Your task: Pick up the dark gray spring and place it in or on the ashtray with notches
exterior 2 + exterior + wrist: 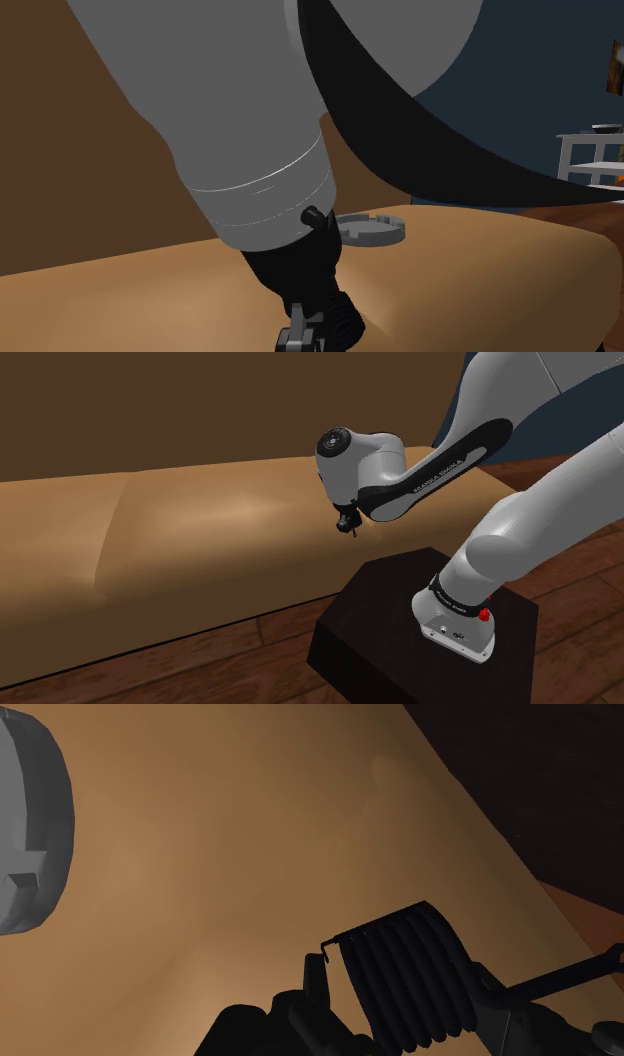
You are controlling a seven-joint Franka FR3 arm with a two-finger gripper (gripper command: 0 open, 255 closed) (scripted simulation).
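Clamped between the two fingers of the black gripper (405, 1004), closest to the wrist camera, sits the dark coiled spring (410, 974), one wire end hooked out beside a finger. Across the second exterior view, left to right, come the grey forearm (250, 130), the spring held below it, then the grey notched ashtray (372, 228), resting on the tan cushion (480, 270), apart from the spring.

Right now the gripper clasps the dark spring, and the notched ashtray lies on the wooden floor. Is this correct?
Not quite. The gripper does clasp the dark spring, but the notched ashtray lies on the tan cushion, not on the wooden floor. The second exterior view shows it.
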